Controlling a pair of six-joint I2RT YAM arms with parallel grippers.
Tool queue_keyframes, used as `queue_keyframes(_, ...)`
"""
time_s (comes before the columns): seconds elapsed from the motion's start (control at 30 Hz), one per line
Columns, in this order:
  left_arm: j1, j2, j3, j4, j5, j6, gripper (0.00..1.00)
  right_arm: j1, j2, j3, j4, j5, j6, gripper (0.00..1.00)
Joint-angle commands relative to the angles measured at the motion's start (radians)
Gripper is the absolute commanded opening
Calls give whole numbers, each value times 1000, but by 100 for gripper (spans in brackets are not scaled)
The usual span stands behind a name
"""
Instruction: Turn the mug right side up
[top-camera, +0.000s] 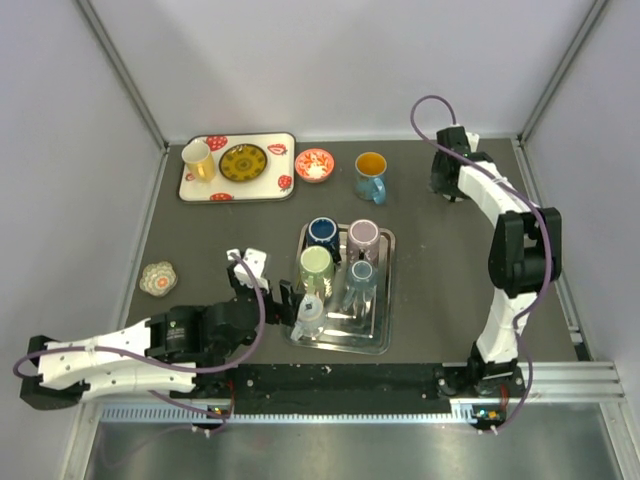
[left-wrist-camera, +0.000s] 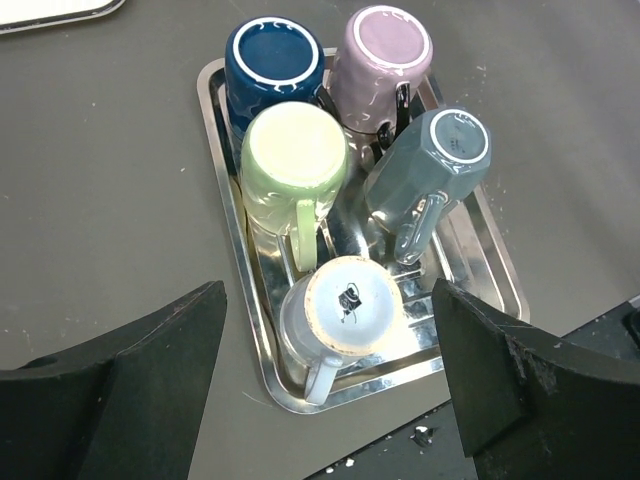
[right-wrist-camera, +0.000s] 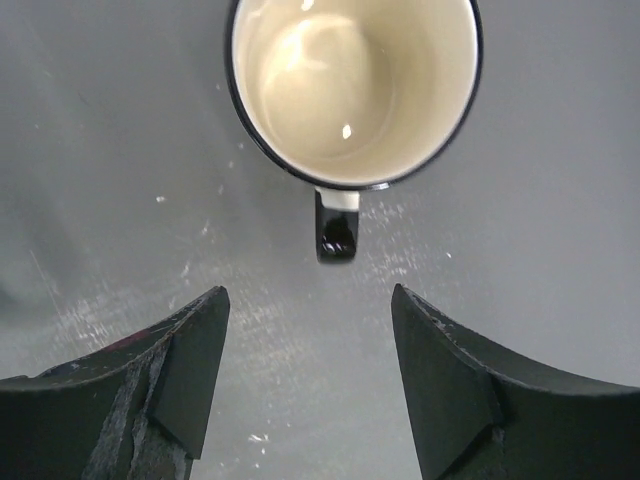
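No readable brand or text anywhere. The only marking is showing on the upturned base of the pale mug (left-wrist-camera: 352, 305): a small dark stamp, too blurred to read.

Five mugs are sitting base-up in the metal tray (left-wrist-camera: 222, 190). The navy mug (left-wrist-camera: 273, 55) and lilac mug (left-wrist-camera: 385, 45) are at the far end. The green mug (left-wrist-camera: 293, 155) and grey-blue mug (left-wrist-camera: 450, 145) are in the middle, the grey-blue one leaning. The pale mug is at the near end, handle pointing toward the near rim.

A sixth, cream-lined mug (right-wrist-camera: 355, 80) is standing mouth-up on the table (right-wrist-camera: 520, 230), well off the tray's far right corner. Its far rim is getting cut off by the wrist frame. In the top view the arm is covering it, so it can't be made out there.

The left gripper (top-camera: 247, 262) is hovering just off the tray's left side, arm lying low across the near-left table. Its fingers are spread wide and gripping nothing, and the wrist view is framing the pale mug between them.

The right gripper (right-wrist-camera: 310, 300) is hanging over the cream-lined mug with its arm stretched far back. Its fingers are spread, empty and touching nothing, and the mug handle (right-wrist-camera: 337, 225) is pointing into the gap.

Beyond the tray's far end, a blue mug (top-camera: 371, 175) is standing upright.
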Motion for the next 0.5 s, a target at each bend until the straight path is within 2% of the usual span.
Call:
queue_keyframes(0.0, 8, 18, -7, 81, -16, 39, 89, -14, 60, 116, 16, 21, -28, 67)
queue_keyframes(0.4, 42, 98, 19, 170, 53, 93, 89, -71, 137, 188, 27, -10, -53, 59)
queue_keyframes(0.47, 48, 110, 19, 179, 67, 93, 89, -75, 147, 189, 27, -21, -51, 54)
